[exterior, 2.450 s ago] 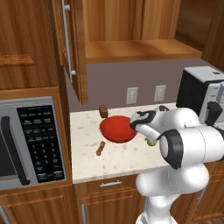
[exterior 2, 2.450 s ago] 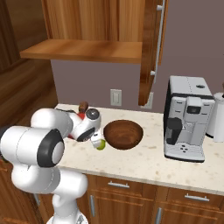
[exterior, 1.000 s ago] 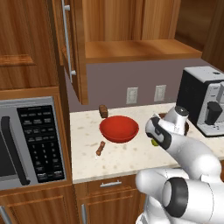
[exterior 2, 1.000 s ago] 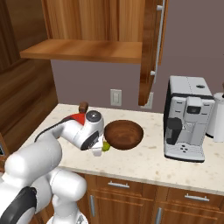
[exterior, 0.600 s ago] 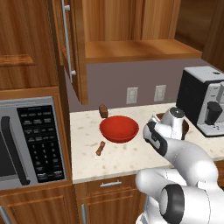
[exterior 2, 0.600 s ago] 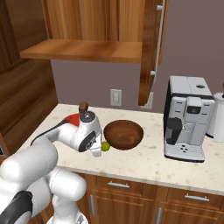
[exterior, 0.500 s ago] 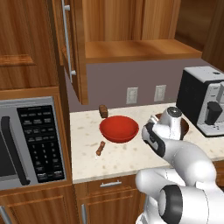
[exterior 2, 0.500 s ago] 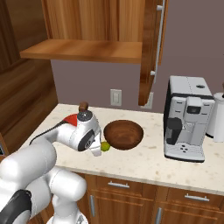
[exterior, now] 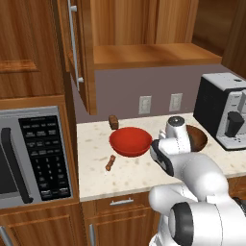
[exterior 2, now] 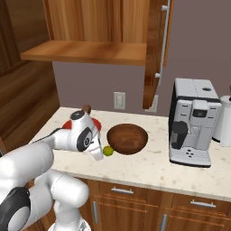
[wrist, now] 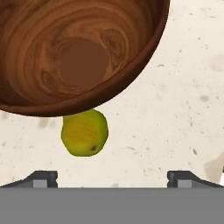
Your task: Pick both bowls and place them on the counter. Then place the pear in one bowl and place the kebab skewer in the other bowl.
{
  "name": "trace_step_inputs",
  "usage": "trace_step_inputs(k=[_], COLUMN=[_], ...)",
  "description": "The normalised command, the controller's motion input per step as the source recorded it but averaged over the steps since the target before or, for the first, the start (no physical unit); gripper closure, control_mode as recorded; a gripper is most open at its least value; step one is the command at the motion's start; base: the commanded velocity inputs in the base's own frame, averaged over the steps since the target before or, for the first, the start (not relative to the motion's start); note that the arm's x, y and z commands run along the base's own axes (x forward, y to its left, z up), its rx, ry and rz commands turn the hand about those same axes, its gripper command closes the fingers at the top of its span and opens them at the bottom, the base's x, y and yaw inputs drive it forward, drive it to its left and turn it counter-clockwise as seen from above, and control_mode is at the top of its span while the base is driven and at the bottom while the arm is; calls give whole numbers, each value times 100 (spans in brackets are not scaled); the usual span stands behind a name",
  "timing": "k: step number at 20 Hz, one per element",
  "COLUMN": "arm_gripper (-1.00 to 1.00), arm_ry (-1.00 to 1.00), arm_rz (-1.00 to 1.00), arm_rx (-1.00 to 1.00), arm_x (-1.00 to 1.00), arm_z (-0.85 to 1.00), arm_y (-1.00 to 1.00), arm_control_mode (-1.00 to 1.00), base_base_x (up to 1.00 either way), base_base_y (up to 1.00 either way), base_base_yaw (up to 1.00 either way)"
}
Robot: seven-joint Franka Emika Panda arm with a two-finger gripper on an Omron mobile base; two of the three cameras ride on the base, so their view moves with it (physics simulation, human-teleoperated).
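On the counter (wrist: 175,109), pear (wrist: 84,132) beside brown bowl (wrist: 78,52), gripper (wrist: 112,178) spread wide and empty, no legible writing

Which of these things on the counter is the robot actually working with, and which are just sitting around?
Part of the job:
- red bowl
- wooden bowl
- pear
- kebab skewer
- counter

Just lying about:
- coffee machine
- microwave
- dark brown block
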Motion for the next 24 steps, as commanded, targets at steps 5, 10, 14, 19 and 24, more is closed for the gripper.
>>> trace_step_inputs(k=[5,10,14,19,24], arm_gripper=[-100,-100,-100,-100,-100], arm_ry=[2,-13,-7,-4,0], arm_rz=[-1,-2,0,0,-2], arm_rx=[-5,0,0,0,0], arm_x=[-7,-19,-1,0,0], arm_z=[-17,-23,-6,-10,-9], arm_y=[5,-3,-7,-7,0], arm_control_mode=[-100,-100,-100,-100,-100], base_base_x=[0,0,0,0,0], base_base_y=[0,0,0,0,0], base_base_yaw=[0,0,0,0,0])
